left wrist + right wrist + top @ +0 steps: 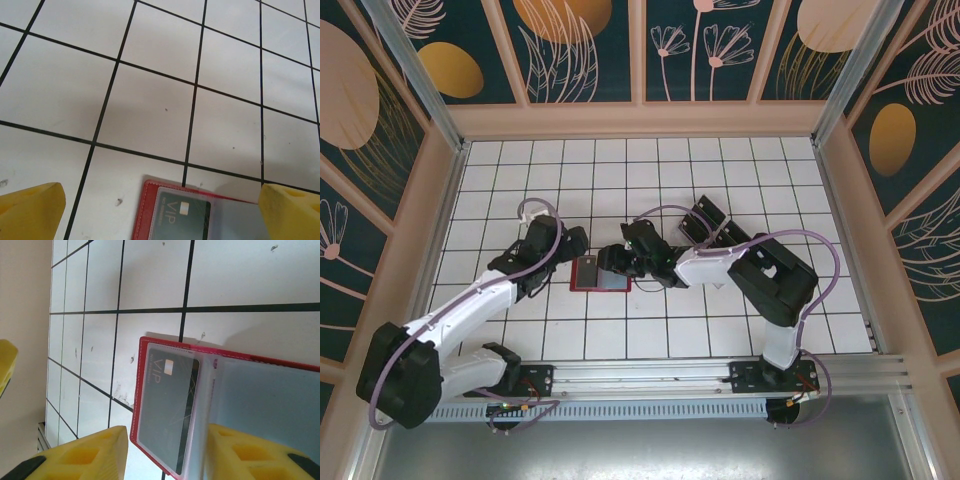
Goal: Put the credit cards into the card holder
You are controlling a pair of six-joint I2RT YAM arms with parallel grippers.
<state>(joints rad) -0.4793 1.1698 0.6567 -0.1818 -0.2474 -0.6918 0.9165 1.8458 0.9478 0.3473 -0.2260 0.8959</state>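
One credit card (167, 405), dark with "VIP" printed on it, sits inside the clear pocket of the left leaf of the card holder (138, 390). The holder lies open on the tiled counter (150, 110), between the two arms, so that its pockets face up and can be reached. The right end effector (167, 450) stands about half open, with its yellow fingers over the open holder, near its middle. I think this is to guide the card along the pocket and to keep the leaf from sliding. I cannot tell whether the fingers really press on the card or the leaf, or only hang over them. The left end effector (161, 212) is opened wide and has nothing in it. It hangs higher up at the opposite edge of the holder, probably ready to block the holder when the card is pushed. Some dark flat pieces (712, 222), which I take for the remaining cards, lie beyond the right arm, apart from the holder, so in my judgement the task is not finished.
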